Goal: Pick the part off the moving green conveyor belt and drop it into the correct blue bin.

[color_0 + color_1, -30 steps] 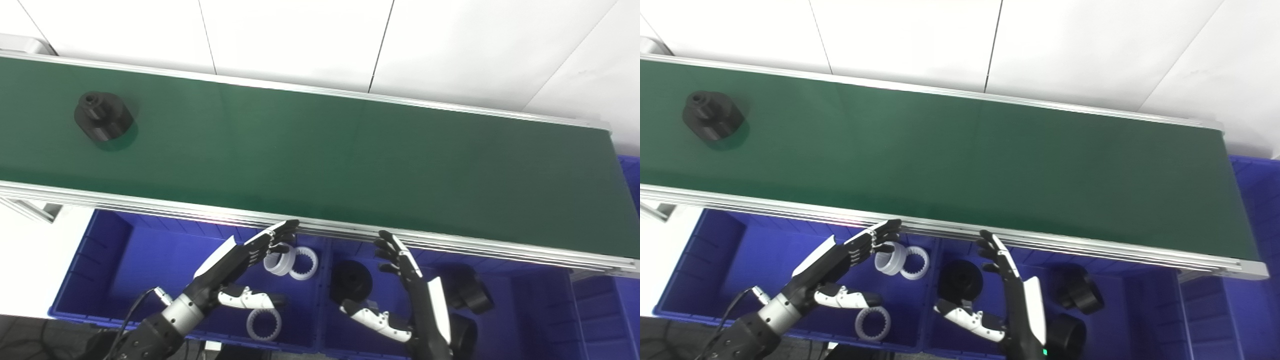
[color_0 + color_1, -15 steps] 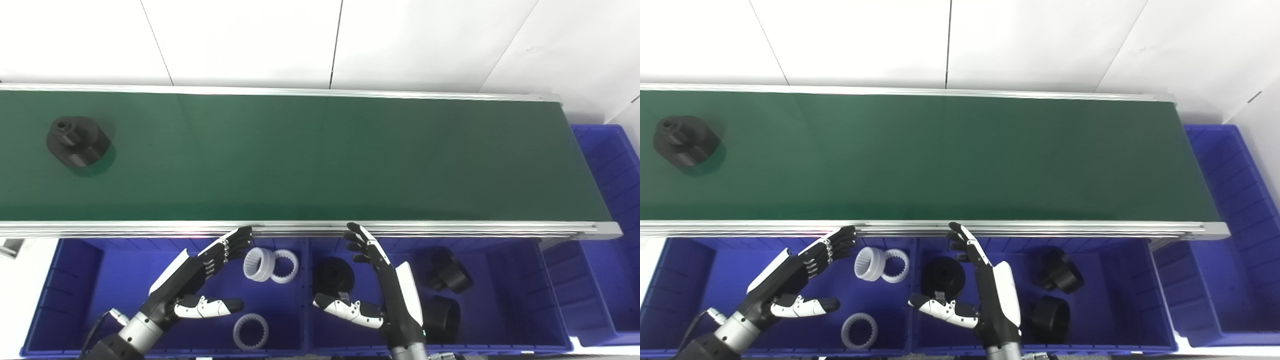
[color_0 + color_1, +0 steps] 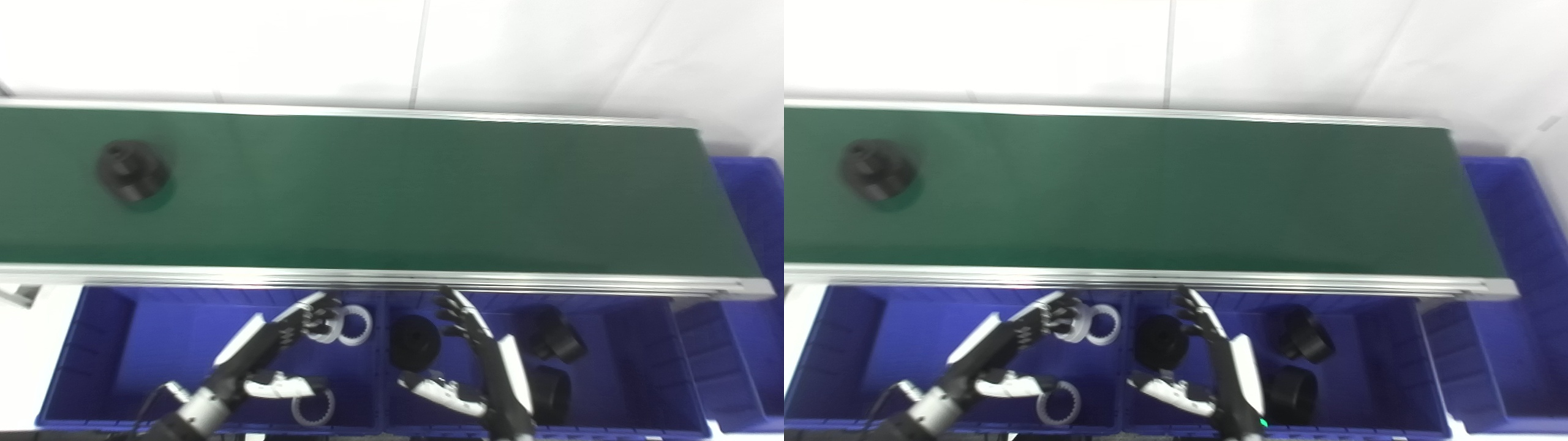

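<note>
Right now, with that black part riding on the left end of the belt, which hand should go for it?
Probably the left hand: it is open over the left blue bin, nearer the black part on the belt. The right hand, also open, hovers farther right.
</note>
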Controlling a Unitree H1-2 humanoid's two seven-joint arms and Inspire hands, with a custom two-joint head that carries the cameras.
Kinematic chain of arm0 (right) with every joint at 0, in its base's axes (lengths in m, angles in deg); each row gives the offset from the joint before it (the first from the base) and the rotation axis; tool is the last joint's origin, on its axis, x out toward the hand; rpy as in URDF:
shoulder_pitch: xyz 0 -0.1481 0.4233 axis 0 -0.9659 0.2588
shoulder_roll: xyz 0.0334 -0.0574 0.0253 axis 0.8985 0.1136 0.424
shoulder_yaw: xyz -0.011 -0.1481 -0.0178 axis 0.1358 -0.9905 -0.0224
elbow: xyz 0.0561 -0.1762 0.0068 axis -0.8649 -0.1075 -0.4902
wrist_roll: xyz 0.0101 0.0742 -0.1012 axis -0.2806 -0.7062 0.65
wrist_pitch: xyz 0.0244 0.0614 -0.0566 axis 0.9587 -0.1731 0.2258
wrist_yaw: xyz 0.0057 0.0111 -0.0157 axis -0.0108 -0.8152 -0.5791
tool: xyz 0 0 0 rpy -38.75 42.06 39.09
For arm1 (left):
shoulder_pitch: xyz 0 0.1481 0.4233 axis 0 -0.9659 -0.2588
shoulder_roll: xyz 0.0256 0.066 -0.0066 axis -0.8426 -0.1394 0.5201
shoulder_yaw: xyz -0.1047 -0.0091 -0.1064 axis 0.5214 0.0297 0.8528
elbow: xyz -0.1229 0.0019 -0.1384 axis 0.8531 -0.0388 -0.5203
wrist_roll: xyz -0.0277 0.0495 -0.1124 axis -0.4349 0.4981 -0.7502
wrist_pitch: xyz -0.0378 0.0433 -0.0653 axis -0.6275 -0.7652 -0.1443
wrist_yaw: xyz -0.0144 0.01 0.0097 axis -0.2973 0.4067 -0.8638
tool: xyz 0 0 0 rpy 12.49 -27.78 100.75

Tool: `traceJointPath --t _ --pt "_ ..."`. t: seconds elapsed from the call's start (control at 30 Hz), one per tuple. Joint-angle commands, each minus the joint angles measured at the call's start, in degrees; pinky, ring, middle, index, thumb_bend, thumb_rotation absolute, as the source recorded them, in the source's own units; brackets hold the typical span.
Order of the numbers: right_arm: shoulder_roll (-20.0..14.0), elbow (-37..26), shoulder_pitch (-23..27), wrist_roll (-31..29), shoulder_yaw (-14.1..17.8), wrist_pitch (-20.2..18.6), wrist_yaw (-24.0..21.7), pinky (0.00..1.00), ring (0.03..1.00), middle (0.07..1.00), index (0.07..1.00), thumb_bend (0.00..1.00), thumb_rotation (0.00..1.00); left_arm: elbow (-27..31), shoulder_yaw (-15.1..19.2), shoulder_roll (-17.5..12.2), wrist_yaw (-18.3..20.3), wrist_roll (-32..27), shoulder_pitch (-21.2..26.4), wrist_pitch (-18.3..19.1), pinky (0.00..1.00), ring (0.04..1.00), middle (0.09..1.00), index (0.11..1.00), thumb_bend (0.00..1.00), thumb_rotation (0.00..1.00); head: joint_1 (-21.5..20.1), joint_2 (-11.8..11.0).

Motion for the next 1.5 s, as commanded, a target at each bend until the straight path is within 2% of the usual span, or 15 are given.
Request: traceJointPath --t 0.0,0.03,0.17,0.43,0.53,0.7,0.83,1.1,1.2,1.27,1.3,1.4,1.47 --pt "-0.83 0.14 0.32 -0.71 0.34 4.61 0.4 0.73 0.817 0.853 0.9 0.74 0.45 0.71 -0.8 0.3 -2.33 1.05 0.56 -2.18 0.78 0.842 0.876 0.881 0.93 0.45 2.83 -1.33" --pt "-1.23 0.81 0.68 -0.62 0.5 5.37 0.66 0.73 0.819 0.855 0.903 0.74 0.45 0.65 -1.26 0.59 -3.41 1.82 0.58 -2.18 0.77 0.838 0.871 0.877 0.94 0.45 4.96 -2.52" --pt "-2.34 2.48 1.61 -1.56 0.45 6.54 1.3 0.73 0.827 0.86 0.916 0.69 0.43 0.7 -3.39 0.79 -7.57 4.24 0.65 -2.18 0.74 0.816 0.851 0.85 0.97 0.45 7.45 -4.14" --pt "-3.03 4.06 2.1 -2.16 0.38 6.51 1.42 0.73 0.831 0.869 0.933 0.67 0.46 -0.4 -6.18 0.33 -11.18 3.86 1.2 -2.18 0.72 0.799 0.834 0.829 0.99 0.43 7.39 -5.94" --pt "-2.87 3.96 2.01 -2.27 0.43 6.3 0.97 0.68 0.827 0.871 0.928 0.66 0.46 -0.83 -6.82 0.0 -11.93 3.69 1.56 -2.18 0.71 0.792 0.829 0.825 0.99 0.43 7.25 -6.34" --pt "-2.78 4.45 2.2 -2.16 0.04 6.55 1.78 0.62 0.805 0.861 0.918 0.67 0.46 -0.95 -7.25 -0.57 -12.19 3.26 1.69 -2.18 0.7 0.787 0.824 0.822 1.0 0.44 6.76 -6.68" --pt "-2.79 4.63 2.47 -1.79 -0.08 6.51 2.09 0.63 0.804 0.857 0.917 0.67 0.46 -1.01 -7.35 -0.89 -12.16 2.79 1.81 -2.18 0.7 0.786 0.823 0.82 0.99 0.43 6.28 -6.63" --pt "-2.79 4.19 2.31 -1.87 -0.38 6.59 3.15 0.56 0.792 0.856 0.913 0.67 0.44 -1.11 -7.48 -1.11 -12.08 2.34 1.84 -2.18 0.72 0.799 0.832 0.821 1.0 0.44 5.65 -6.62" --pt "-3.37 3.38 2.43 -2.45 -1.44 6.64 5.28 0.6 0.789 0.848 0.908 0.66 0.41 -1.62 -7.64 -0.83 -12.12 2.05 2.06 -2.18 0.71 0.797 0.834 0.823 0.99 0.44 5.7 -6.67" --pt "-3.76 1.74 2.25 -3.04 -2.23 6.64 7.07 0.67 0.794 0.848 0.918 0.69 0.48 -2.08 -7.72 -0.59 -12.1 1.74 2.23 -2.18 0.71 0.793 0.836 0.825 0.99 0.45 5.86 -6.62" --pt "-4.11 0.52 2.14 -3.57 -2.6 6.64 7.71 0.7 0.78 0.847 0.923 0.69 0.48 -2.36 -7.7 -0.46 -11.65 1.2 2.34 -2.18 0.72 0.802 0.844 0.83 0.99 0.46 5.92 -6.73" --pt "-5.26 -2.24 2.17 -4.94 -3.03 6.63 8.28 0.73 0.732 0.851 0.934 0.7 0.49 -3.51 -7.33 0.22 -9.9 -1.01 2.75 -2.18 0.73 0.812 0.845 0.831 1.0 0.45 5.9 -6.92" --pt "-5.48 -4.85 2.52 -5.49 -2.41 6.62 7.52 0.77 0.812 0.86 0.941 0.72 0.51 -4.59 -6.92 0.95 -8.12 -2.76 3.16 -2.18 0.75 0.825 0.849 0.832 1.0 0.45 5.76 -7.17"
